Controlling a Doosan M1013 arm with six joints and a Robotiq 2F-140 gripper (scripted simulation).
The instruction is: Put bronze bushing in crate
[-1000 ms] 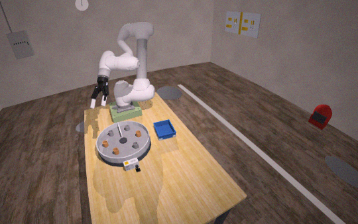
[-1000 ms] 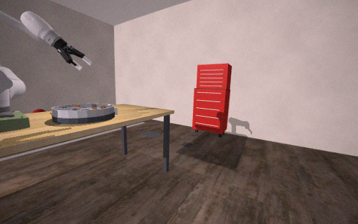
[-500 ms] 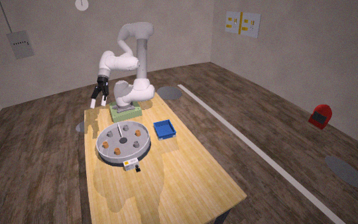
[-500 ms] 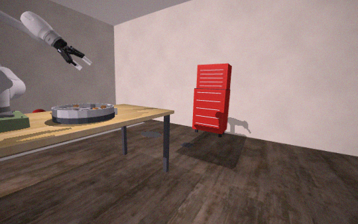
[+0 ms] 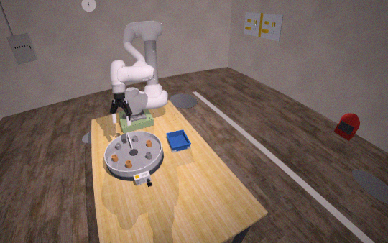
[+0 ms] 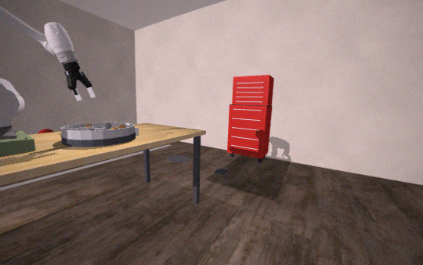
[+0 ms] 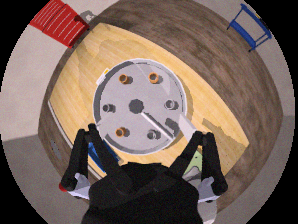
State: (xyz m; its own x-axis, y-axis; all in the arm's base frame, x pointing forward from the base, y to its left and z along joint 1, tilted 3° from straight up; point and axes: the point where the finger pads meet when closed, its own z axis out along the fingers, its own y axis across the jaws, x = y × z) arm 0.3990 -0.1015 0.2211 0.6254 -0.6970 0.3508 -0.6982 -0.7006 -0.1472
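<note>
The round grey turning table (image 5: 133, 154) sits on the wooden table and carries three bronze bushings (image 5: 128, 164), (image 5: 114, 157), (image 5: 149, 143) and three grey bushings (image 5: 148, 155). The blue crate (image 5: 178, 139) stands to the right of it and looks empty. My gripper (image 5: 121, 120) is open and empty. It hangs high above the far edge of the turning table, near the arm's green base. In the wrist view the turning table (image 7: 139, 107) lies below the open fingers, with bronze bushings (image 7: 124, 79) on it. From the side the gripper (image 6: 84, 94) is well above the turning table (image 6: 98, 132).
The arm's green base (image 5: 136, 122) stands behind the turning table. A small white box (image 5: 141, 177) sits at the turning table's front edge. A red tool cabinet (image 6: 250, 116) stands by the wall, away from the table.
</note>
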